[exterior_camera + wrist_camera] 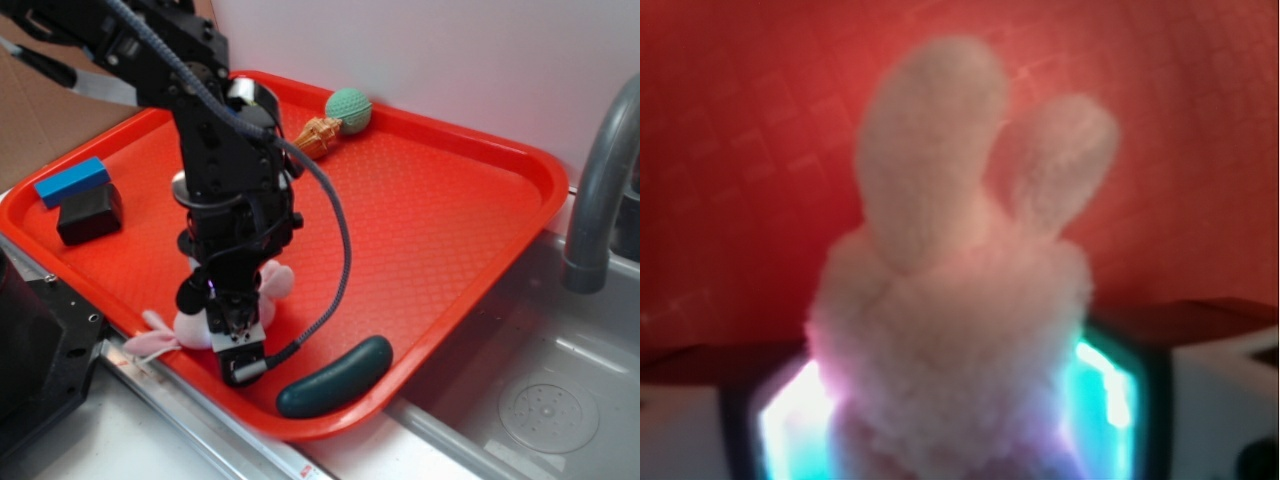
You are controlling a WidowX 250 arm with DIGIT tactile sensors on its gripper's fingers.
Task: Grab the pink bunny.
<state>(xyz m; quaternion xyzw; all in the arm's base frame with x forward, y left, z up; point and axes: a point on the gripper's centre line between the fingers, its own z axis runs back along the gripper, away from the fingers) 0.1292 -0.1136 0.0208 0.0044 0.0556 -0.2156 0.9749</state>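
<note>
Pinching the fuzzy, long-eared pink bunny (950,330), the gripper (228,318) sits on the waffle-textured red tray (450,230).

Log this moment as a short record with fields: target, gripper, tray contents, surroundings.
target: pink bunny, at the tray's near-left edge, mostly hidden behind the arm; legs and body fill the wrist view
gripper: gripper lowered onto the bunny, jaws on either side of its body; whether they press it is unclear
tray: red tray
other contents: blue block beside black block; green-and-yellow plush toy; dark curved object
surroundings: sink, faucet
</note>
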